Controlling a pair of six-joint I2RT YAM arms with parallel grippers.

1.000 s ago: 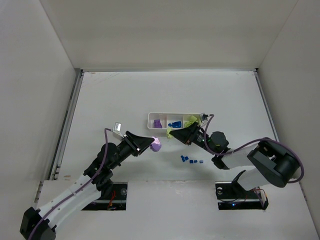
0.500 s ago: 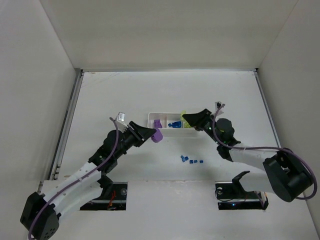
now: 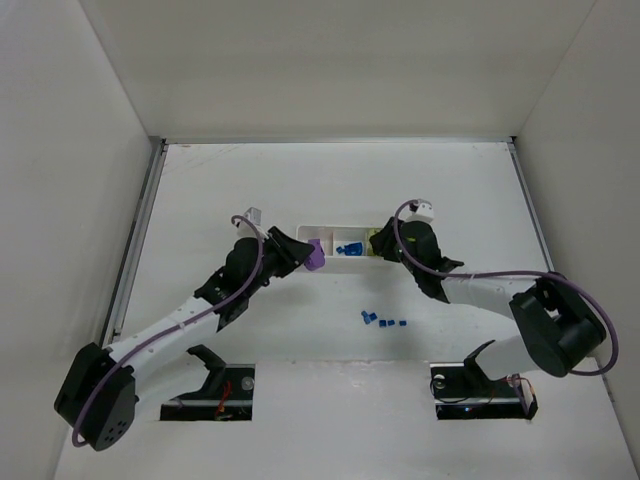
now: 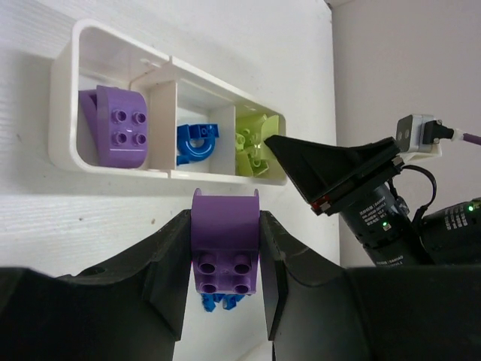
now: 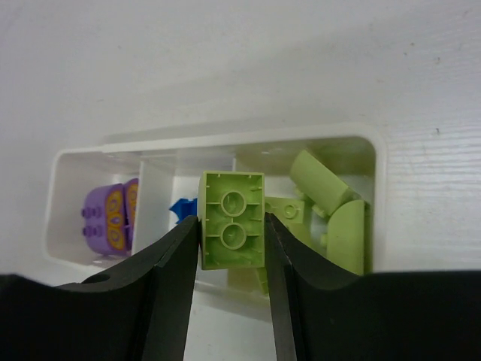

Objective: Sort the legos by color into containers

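The white three-compartment tray (image 3: 330, 232) lies mid-table, also in the left wrist view (image 4: 64, 90) and right wrist view (image 5: 379, 195). It holds two purple pieces (image 4: 116, 126) on the left, a blue piece (image 4: 197, 143) in the middle and several yellow-green blocks (image 5: 331, 210) on the right. My left gripper (image 4: 225, 256) is shut on a purple rounded piece (image 4: 224, 244), just short of the tray's left end (image 3: 314, 259). My right gripper (image 5: 231, 248) is shut on a yellow-green block (image 5: 232, 219) above the tray's right compartment (image 3: 380, 243). Several tiny dark-blue bricks (image 3: 382, 321) lie on the table near the arms.
White walls enclose the table at the back and both sides. A metal rail (image 3: 135, 240) runs along the left edge. The two grippers stand close together over the tray's two ends.
Both arms have reached forward toward the tray. The left gripper carried the purple piece up to the tray's left end; the right gripper carried the yellow-green block over the right compartment.
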